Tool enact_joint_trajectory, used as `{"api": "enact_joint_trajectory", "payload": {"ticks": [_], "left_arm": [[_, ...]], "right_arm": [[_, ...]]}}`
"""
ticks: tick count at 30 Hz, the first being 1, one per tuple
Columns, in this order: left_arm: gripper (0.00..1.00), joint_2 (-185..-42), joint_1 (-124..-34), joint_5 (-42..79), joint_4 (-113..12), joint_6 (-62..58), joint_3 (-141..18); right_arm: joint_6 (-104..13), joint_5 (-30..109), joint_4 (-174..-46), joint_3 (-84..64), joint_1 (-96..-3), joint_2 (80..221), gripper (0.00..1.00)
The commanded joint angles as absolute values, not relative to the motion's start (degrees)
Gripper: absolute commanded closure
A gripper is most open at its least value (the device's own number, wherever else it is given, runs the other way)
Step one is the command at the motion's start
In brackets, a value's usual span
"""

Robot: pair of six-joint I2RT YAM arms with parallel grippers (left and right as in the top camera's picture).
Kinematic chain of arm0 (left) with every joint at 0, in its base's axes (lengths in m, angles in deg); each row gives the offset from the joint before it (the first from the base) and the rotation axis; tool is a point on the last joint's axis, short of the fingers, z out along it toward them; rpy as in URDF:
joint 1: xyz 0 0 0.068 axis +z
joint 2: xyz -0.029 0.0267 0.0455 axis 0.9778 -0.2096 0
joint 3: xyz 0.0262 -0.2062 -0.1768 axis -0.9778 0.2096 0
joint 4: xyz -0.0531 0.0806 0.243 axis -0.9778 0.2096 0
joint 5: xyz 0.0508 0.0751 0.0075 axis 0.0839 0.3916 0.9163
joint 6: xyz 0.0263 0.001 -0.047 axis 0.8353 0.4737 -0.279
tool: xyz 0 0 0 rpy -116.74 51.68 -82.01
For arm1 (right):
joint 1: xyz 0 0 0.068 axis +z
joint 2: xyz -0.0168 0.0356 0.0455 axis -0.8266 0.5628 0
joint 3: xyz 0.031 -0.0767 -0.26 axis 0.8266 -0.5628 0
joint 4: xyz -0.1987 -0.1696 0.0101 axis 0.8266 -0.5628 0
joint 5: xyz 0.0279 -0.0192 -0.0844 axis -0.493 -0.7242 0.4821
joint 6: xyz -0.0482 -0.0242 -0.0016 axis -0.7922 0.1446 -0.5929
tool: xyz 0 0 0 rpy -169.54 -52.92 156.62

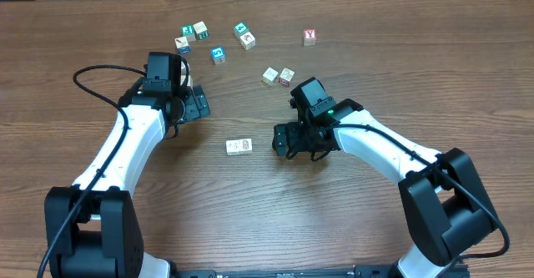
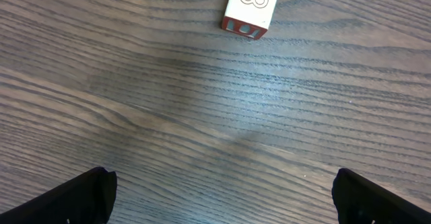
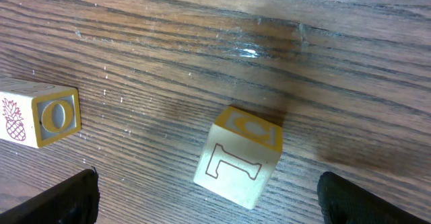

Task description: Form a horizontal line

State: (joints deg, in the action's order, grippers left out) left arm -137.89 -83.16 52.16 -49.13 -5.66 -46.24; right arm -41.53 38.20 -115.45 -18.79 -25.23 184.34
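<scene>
Tabletop [image 1: 250, 219], left end effector [image 1: 203, 104], right end effector [image 1: 279, 140], both wide open

Left arm [image 1: 125, 140] bent at the elbow, left gripper [image 1: 198, 104] spread wide, right arm [image 1: 375, 140] reaching leftward, right gripper [image 1: 280, 140] spread wide

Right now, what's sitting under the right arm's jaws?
In the wrist view, a cream cube with an outlined I sits on the wood between the open right jaws, a pineapple cube apart from it. From overhead, the right arm covers that spot.
</scene>
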Motion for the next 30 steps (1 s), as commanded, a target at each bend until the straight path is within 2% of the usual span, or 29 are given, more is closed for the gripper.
{"api": "enact_joint_trajectory", "payload": {"ticks": [1,7,11,22,30], "left_arm": [[0.00,-136.9,-83.2,52.9,-49.2,-5.1,-46.9],[0.00,-136.9,-83.2,52.9,-49.2,-5.1,-46.9],[0.00,-136.9,-83.2,52.9,-49.2,-5.1,-46.9],[0.00,-136.9,-83.2,52.9,-49.2,-5.1,-46.9],[0.00,-136.9,-83.2,52.9,-49.2,-5.1,-46.9]], "right_arm": [[-41.6,37.9,-115.2,-19.1,-25.0,183.7,0.00],[-41.6,38.0,-115.2,-19.1,-25.0,183.7,0.18],[-41.6,38.3,-115.2,-19.1,-25.0,183.7,0.22],[-41.6,38.4,-115.3,-18.9,-25.2,183.7,0.23],[-40.8,38.3,-119.5,-12.8,-27.3,183.1,0.23]]}}
